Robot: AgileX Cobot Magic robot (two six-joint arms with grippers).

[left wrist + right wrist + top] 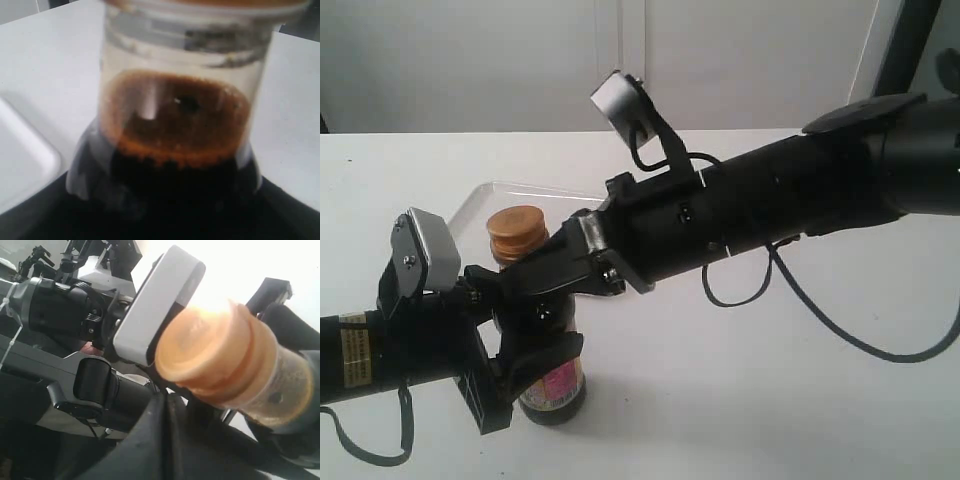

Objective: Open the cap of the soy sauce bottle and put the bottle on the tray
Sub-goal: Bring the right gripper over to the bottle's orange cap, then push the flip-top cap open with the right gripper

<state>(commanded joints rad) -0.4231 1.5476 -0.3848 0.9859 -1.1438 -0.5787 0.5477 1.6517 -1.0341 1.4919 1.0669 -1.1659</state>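
The soy sauce bottle (558, 385) stands upright on the white table with my left gripper (532, 345) shut around its body. In the left wrist view the bottle (175, 115) fills the frame, its dark liquid reaching up to the shoulder. Its orange-brown cap (517, 232) sits closed on the neck. My right gripper (500, 278) reaches in from the right, its fingers pressed together, and lies against the neck just under the cap (210, 355). Nothing shows between the right fingers (150, 440). The white tray (478, 205) lies flat just behind the bottle.
The tray's rounded corner (27, 160) lies close beside the bottle. The left arm's wrist camera (428, 248) stands next to the cap. A black cable (820, 310) trails from the right arm over the table.
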